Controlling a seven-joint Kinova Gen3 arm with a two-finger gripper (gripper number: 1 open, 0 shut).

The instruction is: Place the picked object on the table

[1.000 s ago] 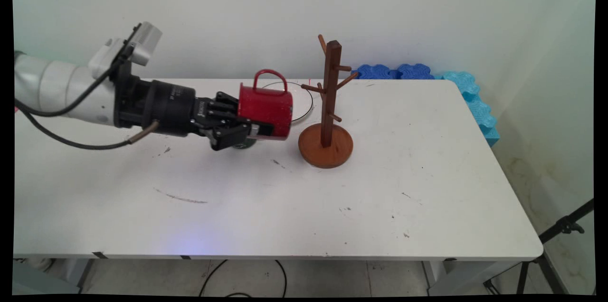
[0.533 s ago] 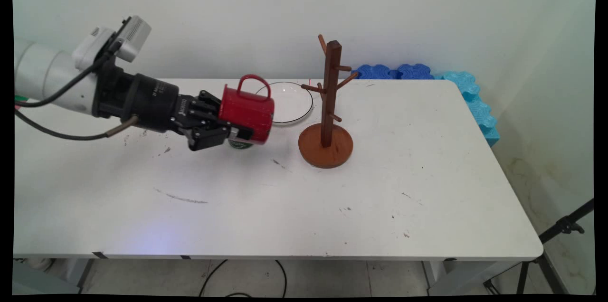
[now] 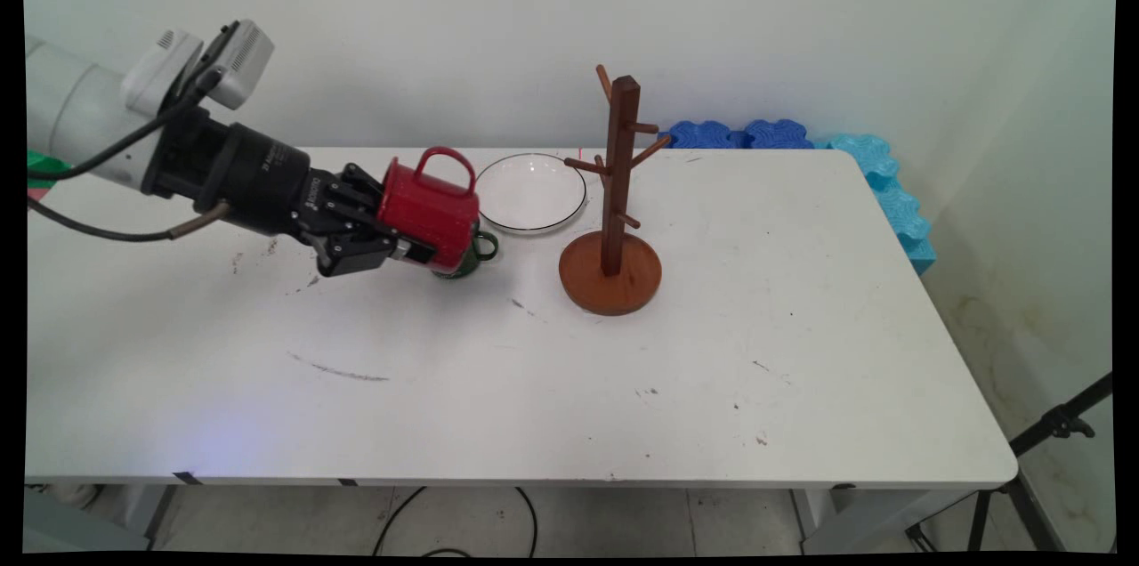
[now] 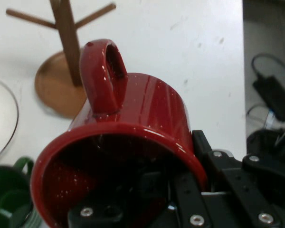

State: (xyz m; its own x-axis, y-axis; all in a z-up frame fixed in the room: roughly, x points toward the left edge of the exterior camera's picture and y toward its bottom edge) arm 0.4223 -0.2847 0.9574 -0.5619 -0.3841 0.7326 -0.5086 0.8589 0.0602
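The red mug (image 3: 429,210) is blocking most of the green mug (image 3: 469,253) behind it in the main view, so only a bit of green rim and handle is peeking out. In the hand view the green mug (image 4: 9,202) is getting chopped off by the bottom-left corner, the plate (image 4: 2,118) by the left edge and the wooden mug tree (image 4: 61,61) by the top. One finger (image 4: 147,183) is sitting inside the red mug (image 4: 133,128), too dark to make out much.

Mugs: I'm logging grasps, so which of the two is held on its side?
The red mug, gripped by the gripper; the green mug stands on the table.
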